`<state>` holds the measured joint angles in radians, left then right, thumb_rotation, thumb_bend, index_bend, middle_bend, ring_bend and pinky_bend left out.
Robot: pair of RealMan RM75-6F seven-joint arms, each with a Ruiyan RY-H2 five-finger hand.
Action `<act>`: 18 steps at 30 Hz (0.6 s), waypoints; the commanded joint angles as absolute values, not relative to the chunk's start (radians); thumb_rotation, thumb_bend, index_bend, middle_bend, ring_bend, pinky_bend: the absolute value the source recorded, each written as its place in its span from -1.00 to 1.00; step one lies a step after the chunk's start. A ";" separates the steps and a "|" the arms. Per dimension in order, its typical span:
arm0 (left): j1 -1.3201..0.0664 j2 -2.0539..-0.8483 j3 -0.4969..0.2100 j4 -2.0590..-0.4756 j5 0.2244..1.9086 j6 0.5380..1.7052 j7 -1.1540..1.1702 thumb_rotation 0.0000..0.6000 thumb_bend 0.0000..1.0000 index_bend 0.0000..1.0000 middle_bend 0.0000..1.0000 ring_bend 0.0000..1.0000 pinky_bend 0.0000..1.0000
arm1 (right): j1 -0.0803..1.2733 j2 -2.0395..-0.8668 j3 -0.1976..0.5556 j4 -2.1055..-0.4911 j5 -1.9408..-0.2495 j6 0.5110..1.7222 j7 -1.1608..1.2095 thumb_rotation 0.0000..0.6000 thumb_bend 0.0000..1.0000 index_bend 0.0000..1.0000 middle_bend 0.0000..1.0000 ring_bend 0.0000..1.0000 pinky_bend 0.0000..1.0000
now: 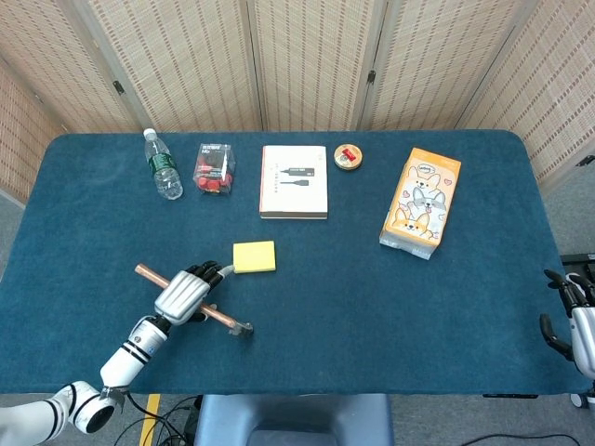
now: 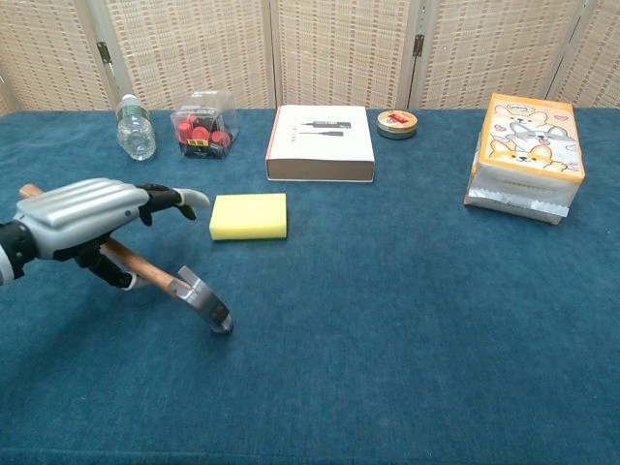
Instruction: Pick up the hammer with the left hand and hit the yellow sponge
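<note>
The hammer point(image 2: 160, 279) has a wooden handle and a steel head point(image 1: 242, 328). Its head rests on the blue cloth, near the front left. My left hand point(image 2: 82, 215) lies over the handle with its fingers stretched out forward and not wrapped round it; the handle passes under the palm point(image 1: 179, 297). The yellow sponge point(image 2: 249, 215) lies flat just beyond and right of the hand point(image 1: 254, 256), apart from the hammer. My right hand point(image 1: 575, 314) hangs off the table's right edge, holding nothing, fingers apart.
Along the back stand a water bottle point(image 1: 164, 165), a clear box of red items point(image 1: 214, 168), a white flat box point(image 1: 294, 181) and a small round tin point(image 1: 348, 156). An orange cartoon box point(image 1: 420, 203) lies at the right. Folding screens close the back.
</note>
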<state>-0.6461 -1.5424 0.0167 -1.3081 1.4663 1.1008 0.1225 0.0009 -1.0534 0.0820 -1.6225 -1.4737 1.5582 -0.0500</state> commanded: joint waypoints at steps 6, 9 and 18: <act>-0.608 -1.418 -0.029 -1.475 1.392 1.113 0.185 0.34 -0.56 -1.00 -0.66 -0.79 -0.45 | 0.004 -1.057 0.082 -1.616 -1.475 1.554 -0.045 1.00 -0.29 -0.66 -0.35 -0.64 -0.53; -0.605 -1.383 -0.033 -1.514 1.360 1.093 0.240 -0.05 -0.70 -1.00 -0.73 -0.85 -0.48 | 0.005 -1.060 0.082 -1.612 -1.478 1.552 -0.040 1.00 -0.29 -0.66 -0.35 -0.64 -0.53; -0.600 -1.348 -0.054 -1.585 1.293 1.074 0.312 -0.26 -0.79 -1.00 -0.89 -0.99 -0.53 | -0.001 -1.058 0.081 -1.600 -1.478 1.558 -0.023 1.00 -0.29 -0.66 -0.35 -0.64 -0.53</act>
<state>-0.6035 -1.3520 -0.0493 -1.5795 1.2952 1.0679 0.3100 -0.0003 -1.0586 0.0809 -1.6005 -1.4783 1.5576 -0.0235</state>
